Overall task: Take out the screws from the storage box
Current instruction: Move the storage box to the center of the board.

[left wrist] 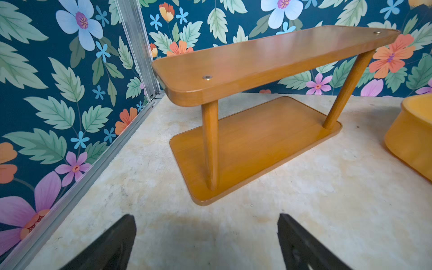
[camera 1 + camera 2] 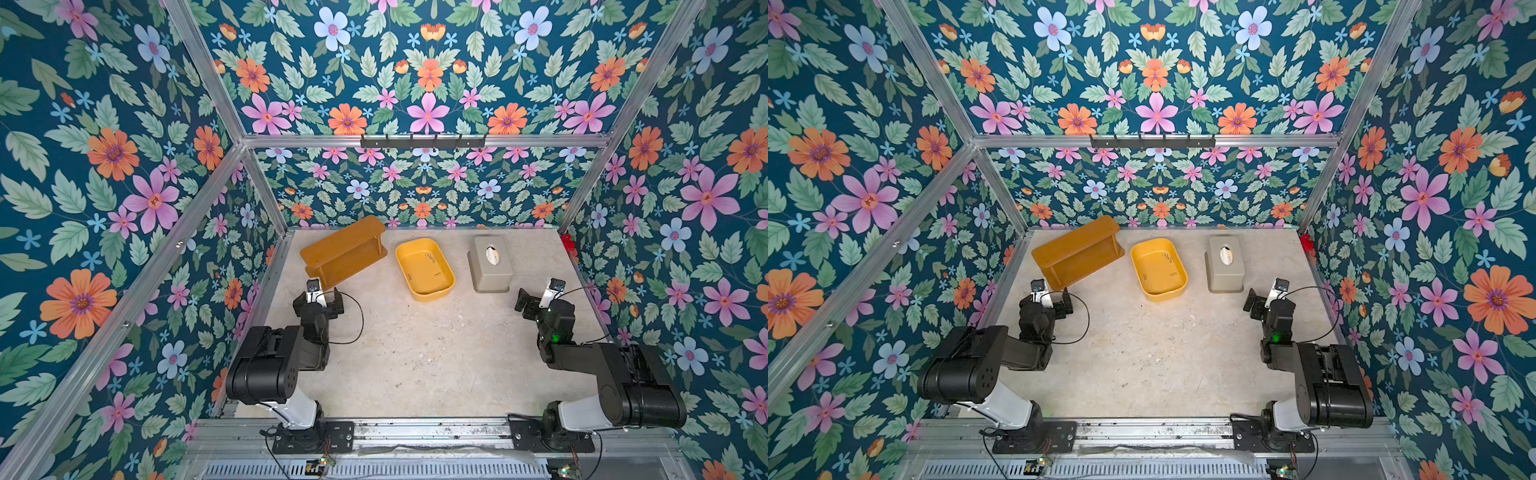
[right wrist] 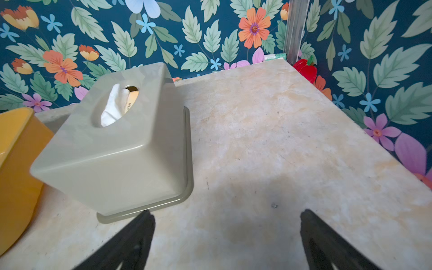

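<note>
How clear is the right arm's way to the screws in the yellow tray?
Probably yes. The right pincer is open and empty, the tray has no lid, and the screws lie inside. The tissue box stands beside the tray, close to the arm's line, so reaching from above looks safest.

I see a smooth, glossy yellow plastic storage box (image 2: 431, 294) holding shiny silvery metal screws (image 2: 432, 259). The wooden shelf (image 1: 268, 56) looks varnished and glossy. The tissue box (image 3: 112, 168) is smooth, semi-gloss plastic with soft white paper tissue (image 3: 112, 109). My work surface (image 2: 415, 353) is matt, mottled and scuffed.
</note>
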Available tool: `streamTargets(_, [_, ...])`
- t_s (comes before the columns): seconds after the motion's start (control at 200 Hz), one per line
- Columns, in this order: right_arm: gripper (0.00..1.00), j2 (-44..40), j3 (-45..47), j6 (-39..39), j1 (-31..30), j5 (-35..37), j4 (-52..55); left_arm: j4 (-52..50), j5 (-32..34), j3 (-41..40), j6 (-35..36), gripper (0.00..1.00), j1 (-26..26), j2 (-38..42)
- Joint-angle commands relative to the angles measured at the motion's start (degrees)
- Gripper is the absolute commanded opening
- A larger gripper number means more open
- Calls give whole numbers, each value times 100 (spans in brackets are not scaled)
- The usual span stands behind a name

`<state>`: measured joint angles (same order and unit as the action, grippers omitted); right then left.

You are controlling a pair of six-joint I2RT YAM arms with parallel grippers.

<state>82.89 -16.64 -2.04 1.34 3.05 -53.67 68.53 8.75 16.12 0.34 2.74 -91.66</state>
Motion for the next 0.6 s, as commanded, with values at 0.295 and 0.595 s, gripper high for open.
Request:
streamTargets(0.295, [100, 13, -23, 28, -5, -49, -29, 142, -26, 22, -31, 99, -10, 3])
streamTargets(0.595, [100, 8, -16, 20, 3, -45, -39, 104, -81, 40, -51, 99, -41, 3])
